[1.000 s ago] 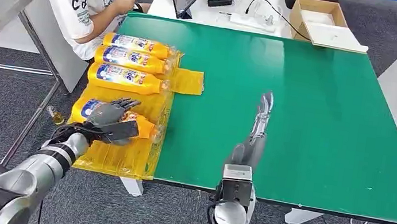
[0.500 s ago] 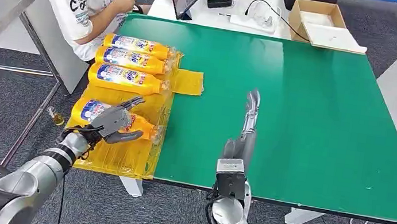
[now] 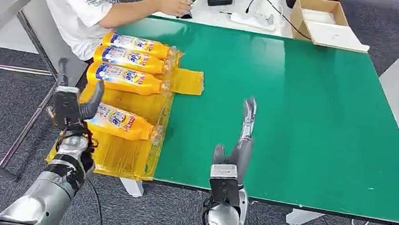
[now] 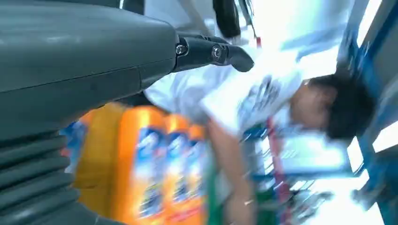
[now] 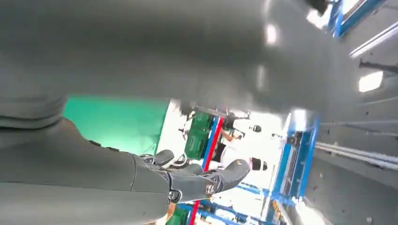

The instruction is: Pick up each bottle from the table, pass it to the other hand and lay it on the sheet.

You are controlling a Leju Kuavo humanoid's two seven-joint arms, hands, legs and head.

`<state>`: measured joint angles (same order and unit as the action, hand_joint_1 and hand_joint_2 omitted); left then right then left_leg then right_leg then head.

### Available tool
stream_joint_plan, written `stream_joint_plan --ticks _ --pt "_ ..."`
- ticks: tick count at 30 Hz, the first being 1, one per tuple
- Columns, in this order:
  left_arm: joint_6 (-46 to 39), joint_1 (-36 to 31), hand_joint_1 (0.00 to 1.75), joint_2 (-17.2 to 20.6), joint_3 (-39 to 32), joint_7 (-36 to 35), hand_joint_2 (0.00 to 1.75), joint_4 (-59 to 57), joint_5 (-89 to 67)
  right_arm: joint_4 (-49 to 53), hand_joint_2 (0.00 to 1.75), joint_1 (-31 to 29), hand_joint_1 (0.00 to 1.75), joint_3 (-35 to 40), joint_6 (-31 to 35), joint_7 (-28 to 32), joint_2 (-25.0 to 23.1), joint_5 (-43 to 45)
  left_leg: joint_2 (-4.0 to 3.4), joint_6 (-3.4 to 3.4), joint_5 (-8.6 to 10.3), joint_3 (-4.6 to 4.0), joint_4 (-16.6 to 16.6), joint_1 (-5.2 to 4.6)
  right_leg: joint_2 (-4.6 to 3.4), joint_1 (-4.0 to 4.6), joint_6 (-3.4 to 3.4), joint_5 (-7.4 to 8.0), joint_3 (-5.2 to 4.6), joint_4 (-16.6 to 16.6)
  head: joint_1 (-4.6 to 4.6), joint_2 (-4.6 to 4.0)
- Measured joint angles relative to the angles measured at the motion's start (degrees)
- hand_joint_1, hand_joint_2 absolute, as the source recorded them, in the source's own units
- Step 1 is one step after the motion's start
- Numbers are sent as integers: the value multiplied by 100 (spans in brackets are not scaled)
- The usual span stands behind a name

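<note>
Green table (image 3: 313, 116) over grey carpet (image 3: 2, 92); nearest bottle (image 3: 120, 122) lies lengthwise on yellow sheet (image 3: 121, 157), cap rightward; left hand (image 3: 70, 104) and right hand (image 3: 239, 147) both empty, fingers apart

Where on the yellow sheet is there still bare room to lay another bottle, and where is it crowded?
The far end of the yellow sheet is crowded: three bottles lie side by side. A gap lies between them and the tilted fourth bottle. The bare near end, by the table edge, looks roomiest. The left hand is raised beside the sheet; the right hand is over the green top.

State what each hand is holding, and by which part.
Nothing. The left hand is raised beside the nearest bottle, off it; the right hand is open over the table.
</note>
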<state>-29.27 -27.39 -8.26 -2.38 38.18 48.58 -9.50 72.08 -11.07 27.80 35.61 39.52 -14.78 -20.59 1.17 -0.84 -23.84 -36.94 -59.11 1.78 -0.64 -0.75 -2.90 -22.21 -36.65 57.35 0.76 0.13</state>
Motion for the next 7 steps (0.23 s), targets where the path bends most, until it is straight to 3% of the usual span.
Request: stream_joint_plan --ticks 7 --pt "413 737 0 -396 171 0 175 1933 705 166 175 321 0 9 238 41 0 59 1 2 -3 -12 0 -2 0 -3 0 -3 -6 -1 0 0"
